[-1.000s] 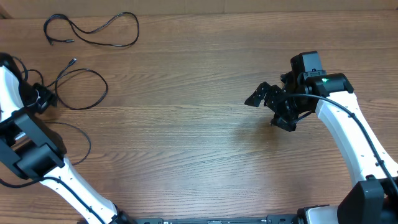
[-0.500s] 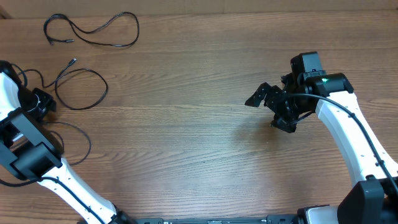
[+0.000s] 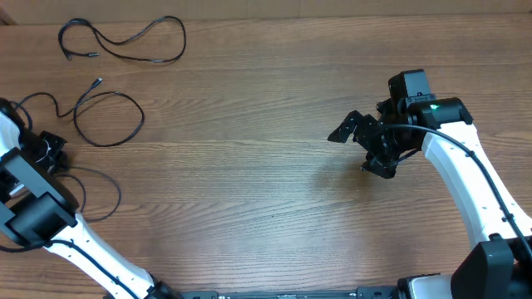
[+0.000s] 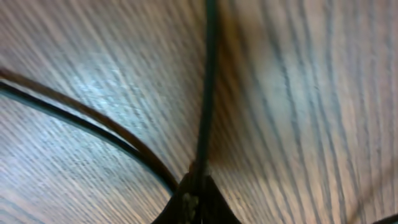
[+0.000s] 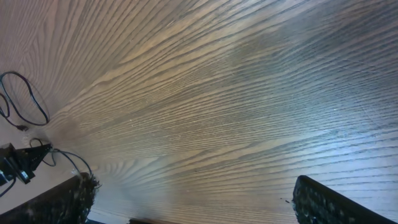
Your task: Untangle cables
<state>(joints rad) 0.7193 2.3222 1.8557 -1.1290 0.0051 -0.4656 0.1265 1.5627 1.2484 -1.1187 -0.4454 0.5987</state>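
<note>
On the wooden counter (image 3: 249, 216), the top cable (image 3: 125, 41) lies sprawled in an open curve far out at 10 o'clock. Just below it, apart from it, the middle cable (image 3: 109, 145) forms a loop with its small plug up at 12 o'clock; its thin tail wanders toward 9 o'clock, near the left pincer (image 3: 47, 150) at the counter's edge. The lower cable (image 3: 120, 196) arcs out beside that arm at 8 o'clock. At 3 o'clock the right pincer (image 3: 351, 151) hangs spread wide.
</note>
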